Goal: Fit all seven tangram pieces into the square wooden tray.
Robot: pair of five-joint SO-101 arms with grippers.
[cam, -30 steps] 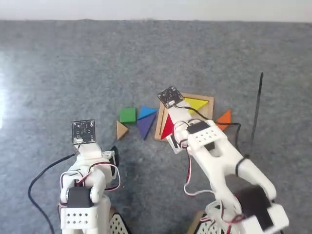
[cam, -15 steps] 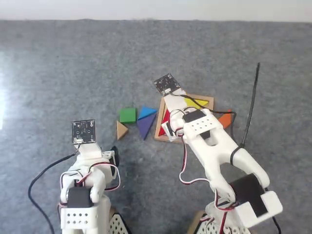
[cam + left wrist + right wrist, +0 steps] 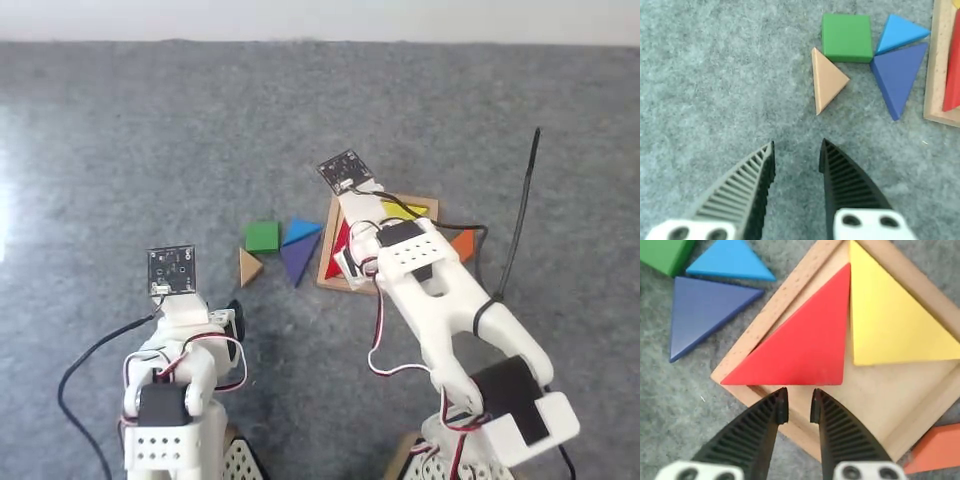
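The square wooden tray (image 3: 790,295) holds a large red triangle (image 3: 805,340) and a large yellow triangle (image 3: 887,325), lying edge to edge. My right gripper (image 3: 797,407) hovers over the tray's near rim just beside the red triangle, narrowly open and holding nothing. An orange piece (image 3: 463,245) lies outside the tray on the right. Left of the tray sit a green square (image 3: 846,37), a light blue triangle (image 3: 900,32), a dark blue triangle (image 3: 897,75) and a tan triangle (image 3: 826,80). My left gripper (image 3: 796,147) is open above bare mat, short of the tan triangle.
Everything rests on a grey felt mat (image 3: 150,130). A thin black cable (image 3: 520,215) rises just right of the tray, beside the right arm. A white strip borders the mat's far edge.
The right arm has pushed forward over the tray, most of it in the first half second. The black cable swayed with it. The left arm has stayed put.
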